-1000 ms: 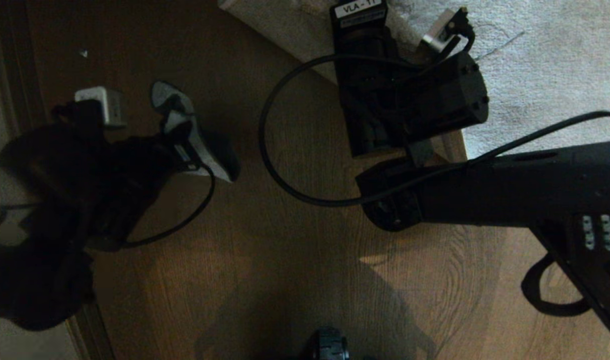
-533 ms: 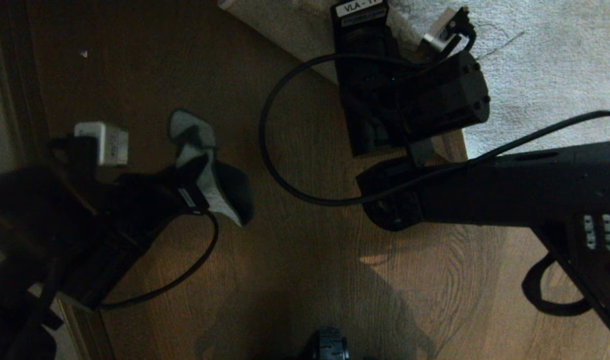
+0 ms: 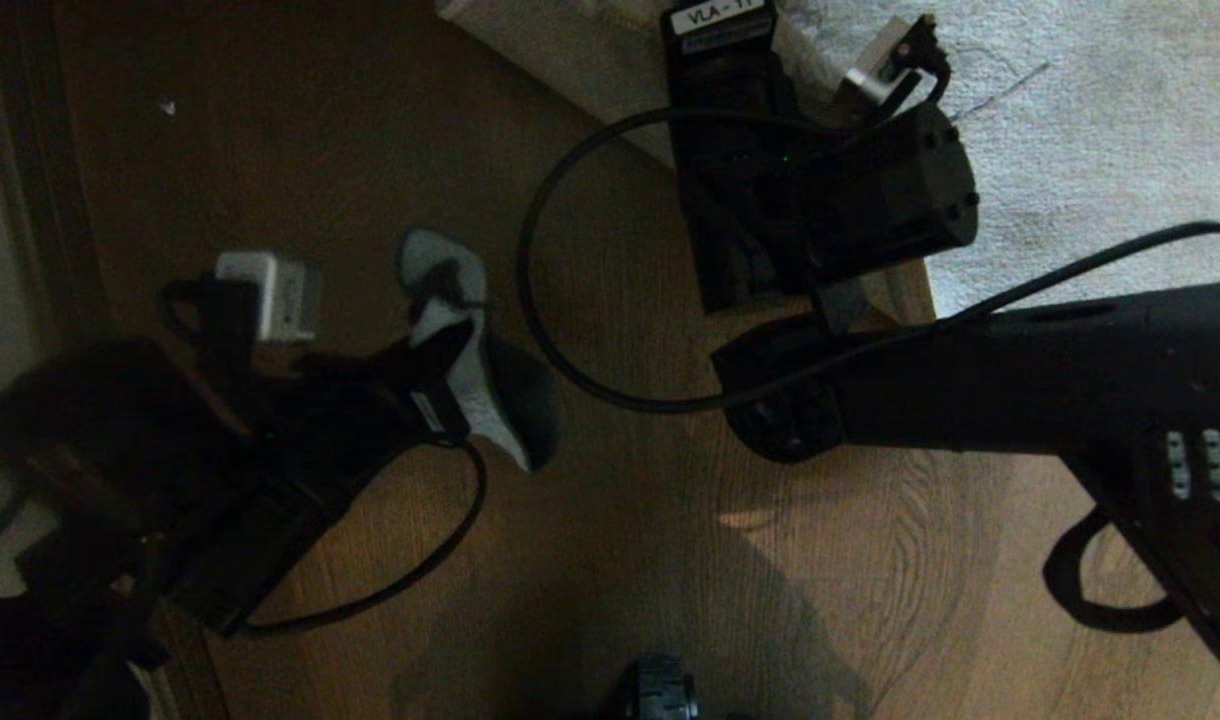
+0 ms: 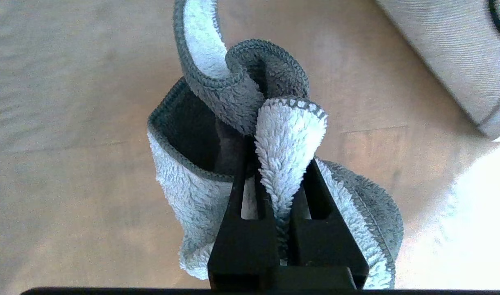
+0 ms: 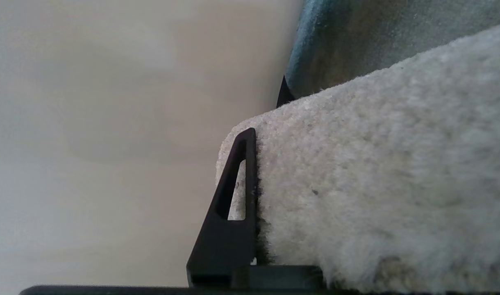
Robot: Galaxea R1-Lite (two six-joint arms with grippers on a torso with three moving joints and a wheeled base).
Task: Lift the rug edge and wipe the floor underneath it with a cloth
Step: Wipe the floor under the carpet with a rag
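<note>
Rug edge (image 5: 356,196), lifted at far right, is pinched by the right gripper (image 5: 254,196), seen only from its wrist, while the left gripper (image 4: 280,196) clamps a grey cloth (image 4: 287,139) over the floor (image 3: 590,560); a label (image 3: 720,17) reads "VLA".

Pale grey-beige rug edge (image 3: 1070,130), brown wood-grain floor (image 3: 590,520), grey cloth (image 4: 282,143) (darker hem).

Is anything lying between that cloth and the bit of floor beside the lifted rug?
Nothing visible does. The left gripper is shut on the cloth over bare floor. The right gripper holds the rug edge up. Only the right arm's cable hangs above the floor between them.
</note>
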